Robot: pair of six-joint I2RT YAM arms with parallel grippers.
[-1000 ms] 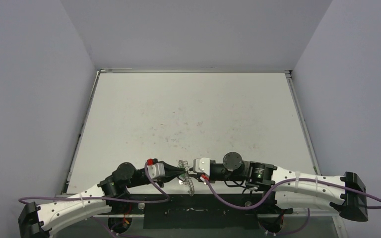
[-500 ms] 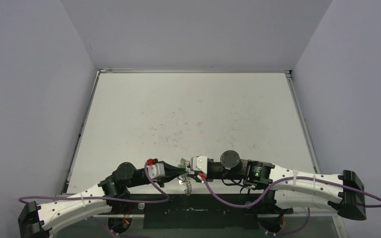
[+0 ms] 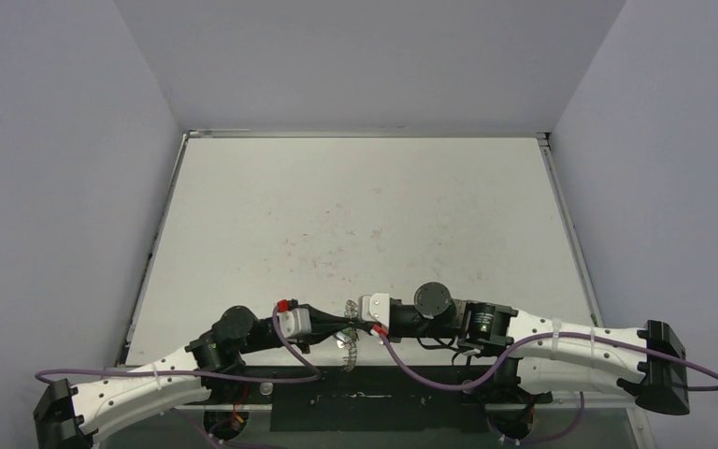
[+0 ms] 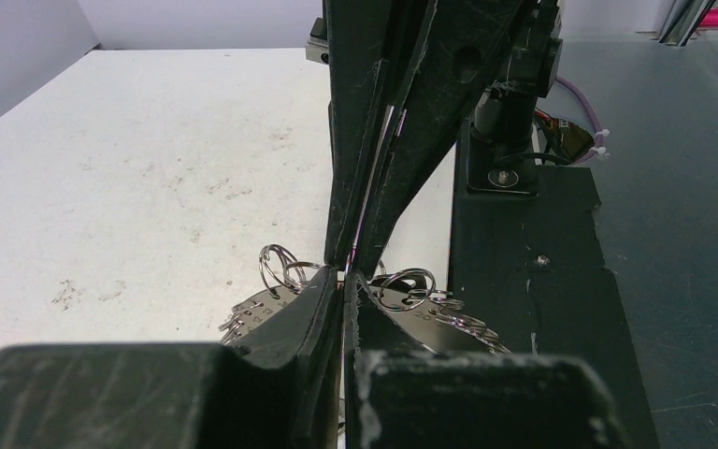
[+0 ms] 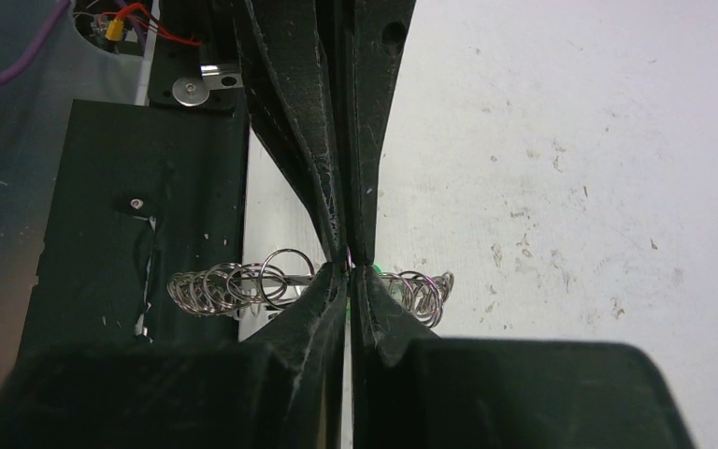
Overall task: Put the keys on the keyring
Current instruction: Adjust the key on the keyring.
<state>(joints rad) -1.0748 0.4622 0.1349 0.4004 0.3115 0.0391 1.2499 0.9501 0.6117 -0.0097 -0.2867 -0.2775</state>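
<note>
The keyring (image 3: pixel 350 354) is a flat silver hoop rimmed with several small split rings, held on edge well above the table's near edge. My left gripper (image 3: pixel 347 325) is shut on its rim, as the left wrist view shows (image 4: pixel 346 277), with the keyring (image 4: pixel 453 323) spreading out to both sides. My right gripper (image 3: pixel 356 324) meets it tip to tip and is shut too (image 5: pixel 348 269). A sliver of the green key (image 5: pixel 373 269) shows right at its fingertips, against the keyring (image 5: pixel 215 285). The rest of that key is hidden.
The white scuffed table (image 3: pixel 355 215) stretches away behind the grippers, with grey walls on three sides. A black base plate (image 3: pixel 374 398) lies under the keyring at the near edge (image 5: pixel 150 187). Purple cables (image 3: pixel 430 374) loop from both arms.
My right gripper has slid a little to the left, up against the left gripper's tips, and has gone from partly open to shut. The left gripper and keyring have barely moved.
</note>
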